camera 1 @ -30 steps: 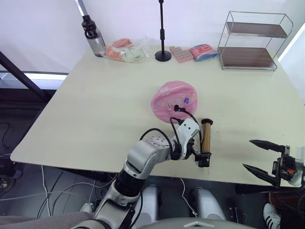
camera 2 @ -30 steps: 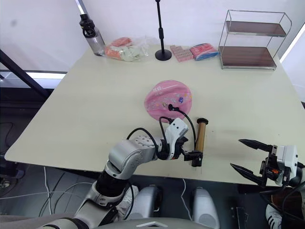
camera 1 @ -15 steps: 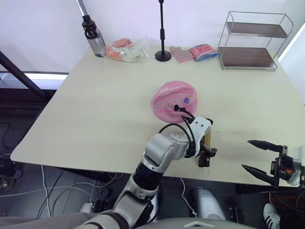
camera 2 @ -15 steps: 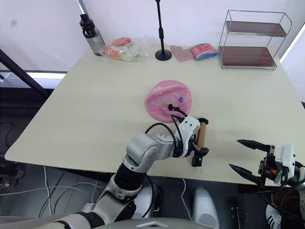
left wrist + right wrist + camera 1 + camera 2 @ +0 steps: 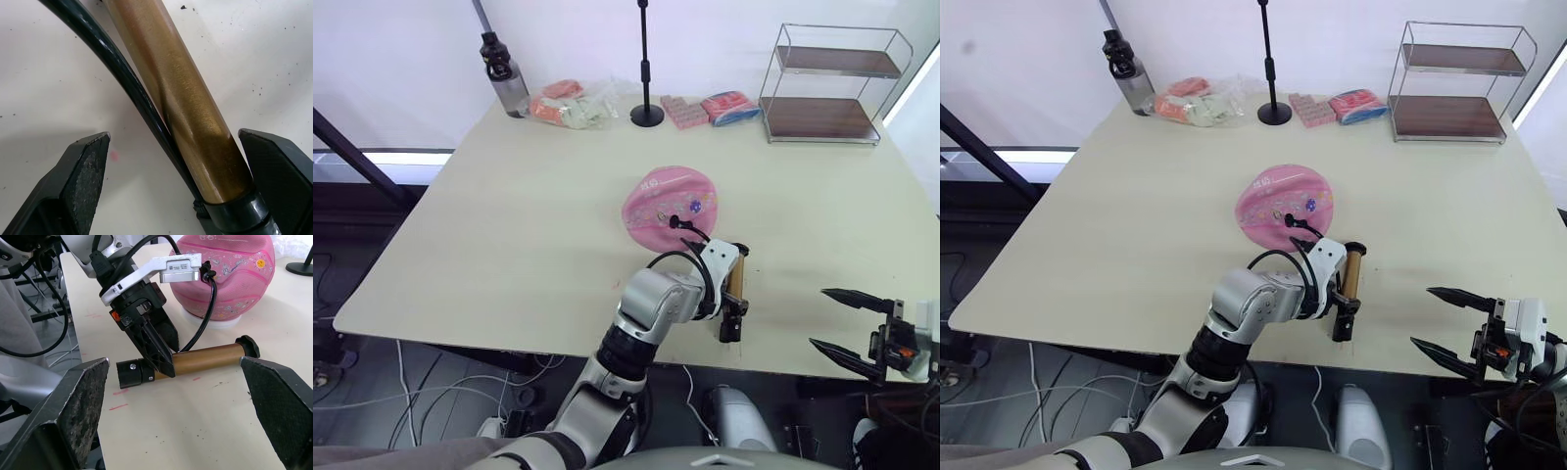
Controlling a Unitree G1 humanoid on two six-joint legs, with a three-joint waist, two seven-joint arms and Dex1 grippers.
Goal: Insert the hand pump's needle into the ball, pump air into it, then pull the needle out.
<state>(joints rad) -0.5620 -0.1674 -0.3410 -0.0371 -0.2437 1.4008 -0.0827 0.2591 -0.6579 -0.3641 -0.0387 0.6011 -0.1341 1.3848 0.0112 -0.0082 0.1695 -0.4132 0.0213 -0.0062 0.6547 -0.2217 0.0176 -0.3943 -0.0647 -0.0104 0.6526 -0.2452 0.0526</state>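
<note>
The pump (image 5: 736, 286) lies on the bench (image 5: 509, 215) just beside the ball (image 5: 671, 207), nearer the bench's front edge, its hose (image 5: 203, 318) arching up to the ball. The left pincer (image 5: 181, 186) straddles the pump's barrel with fingers apart. The right pincer (image 5: 837, 319) hangs spread open, well apart from the ball, over the bench near its front edge.

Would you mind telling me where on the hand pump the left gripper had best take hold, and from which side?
Grip the hand pump across its bronze barrel, near the end cap, coming from above. It lies flat on the table, so only a straddling grasp fits. The left gripper already has a finger on each side.
</note>
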